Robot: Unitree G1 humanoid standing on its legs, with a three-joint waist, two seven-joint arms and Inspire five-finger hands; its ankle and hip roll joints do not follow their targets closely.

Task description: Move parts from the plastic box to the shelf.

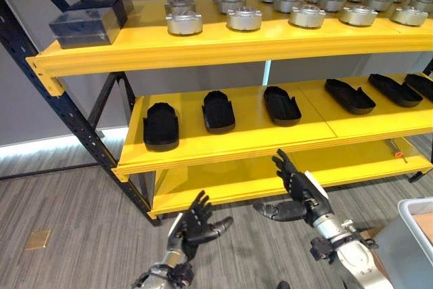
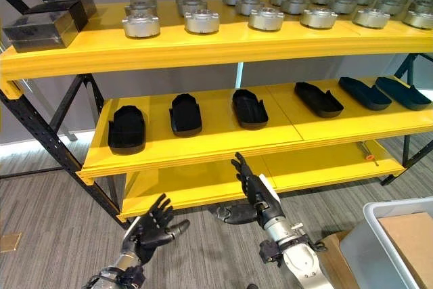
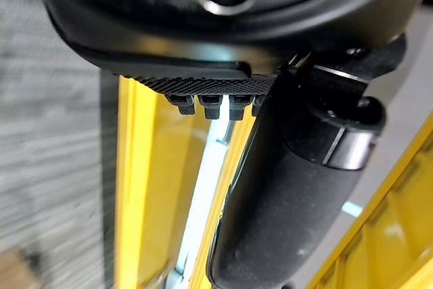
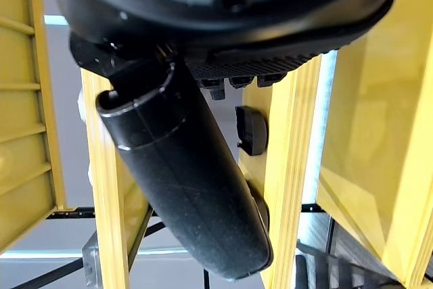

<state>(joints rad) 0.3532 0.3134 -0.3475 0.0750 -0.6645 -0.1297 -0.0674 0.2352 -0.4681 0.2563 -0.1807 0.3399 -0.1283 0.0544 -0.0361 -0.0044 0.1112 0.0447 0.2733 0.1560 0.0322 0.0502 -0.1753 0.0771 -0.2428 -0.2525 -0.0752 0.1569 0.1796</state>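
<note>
Both hands hang low before the yellow shelf (image 1: 203, 44), palms raised and empty: the left hand (image 1: 196, 221) has its fingers spread and relaxed, and the right hand (image 1: 298, 187) holds its fingers straight toward the middle tier with nothing in them, which reads as the pause between one delivery and the next pick. From left to right the top tier bears two dark blocks (image 1: 88, 21) and then rows of round metal parts (image 1: 243, 18), while the middle tier carries a spaced row of black moulded parts (image 1: 218, 110), presumably laid apart so each can be set down cleanly. At the far right the white plastic box (image 2: 379, 231) stands on the floor with a brown cardboard piece (image 2: 406, 235) inside; any parts left in it cannot be made out.
</note>
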